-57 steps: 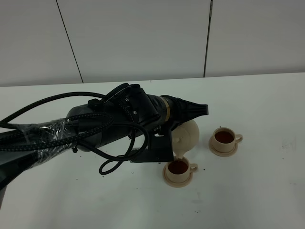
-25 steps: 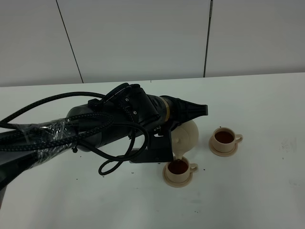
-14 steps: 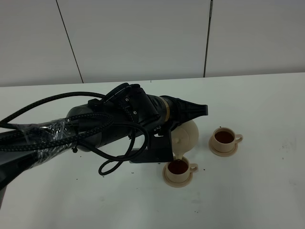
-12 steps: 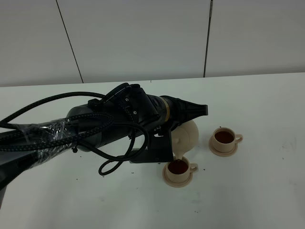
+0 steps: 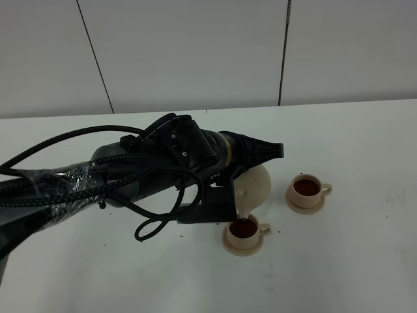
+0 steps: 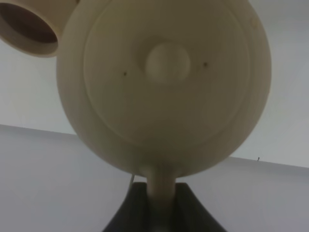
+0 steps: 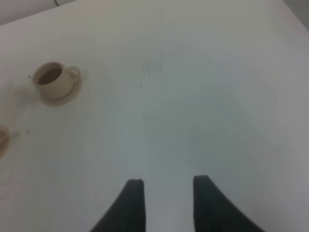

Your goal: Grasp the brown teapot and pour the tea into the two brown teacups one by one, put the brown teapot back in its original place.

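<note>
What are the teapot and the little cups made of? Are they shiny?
The teapot looks like matte beige ceramic: smooth and even, with no glare, though it could be plastic. The two teacups and their saucers match it in colour and dull finish. The table looks like smooth white laminate.

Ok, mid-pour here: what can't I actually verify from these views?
- Teapot handle and left gripper contact: exterior high, hidden behind the arm; left wrist, handle cut off by the frame edge.
- Teapot's own saucer: in no view.
- Near teacup fill level: exterior high, too small; left wrist, cut off by the edge.
- Pour stream: too thin to confirm.
</note>
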`<state>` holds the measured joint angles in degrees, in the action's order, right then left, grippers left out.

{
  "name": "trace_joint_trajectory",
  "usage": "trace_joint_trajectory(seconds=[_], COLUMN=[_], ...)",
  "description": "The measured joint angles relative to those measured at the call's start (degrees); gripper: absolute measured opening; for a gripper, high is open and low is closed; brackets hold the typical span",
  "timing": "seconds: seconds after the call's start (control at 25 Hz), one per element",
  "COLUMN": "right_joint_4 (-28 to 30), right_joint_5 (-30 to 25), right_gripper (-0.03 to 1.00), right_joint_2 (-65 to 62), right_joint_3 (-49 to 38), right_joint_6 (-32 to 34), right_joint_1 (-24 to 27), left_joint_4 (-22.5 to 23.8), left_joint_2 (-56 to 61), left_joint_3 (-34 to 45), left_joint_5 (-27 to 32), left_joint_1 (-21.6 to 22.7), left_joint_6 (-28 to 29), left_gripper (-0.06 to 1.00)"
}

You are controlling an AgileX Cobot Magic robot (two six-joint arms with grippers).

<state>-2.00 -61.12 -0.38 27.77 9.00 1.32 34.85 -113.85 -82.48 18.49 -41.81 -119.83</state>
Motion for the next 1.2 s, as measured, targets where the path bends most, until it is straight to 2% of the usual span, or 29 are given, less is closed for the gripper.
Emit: trace_joint_trajectory(seconds=[0.6,1.2], right_joint_4=[0.00,0.00], right_joint_5=[0.00,0.00], right_gripper=[0.24,0.24], right_joint_2=[0.00,0.00], right_joint_3=[0.00,0.00], right_joint_6=[0.00,0.00], right_joint_1=[0.00,0.00], left_joint_4=[0.00,0.05], left_joint_2=[0.00,0.00], left_joint_3=[0.00,0.00], left_joint_5=[0.22,4.62], left_joint_1=[0.00,0.00], left_joint_6=[3.64,7.60], left_gripper=[0.17,0.17])
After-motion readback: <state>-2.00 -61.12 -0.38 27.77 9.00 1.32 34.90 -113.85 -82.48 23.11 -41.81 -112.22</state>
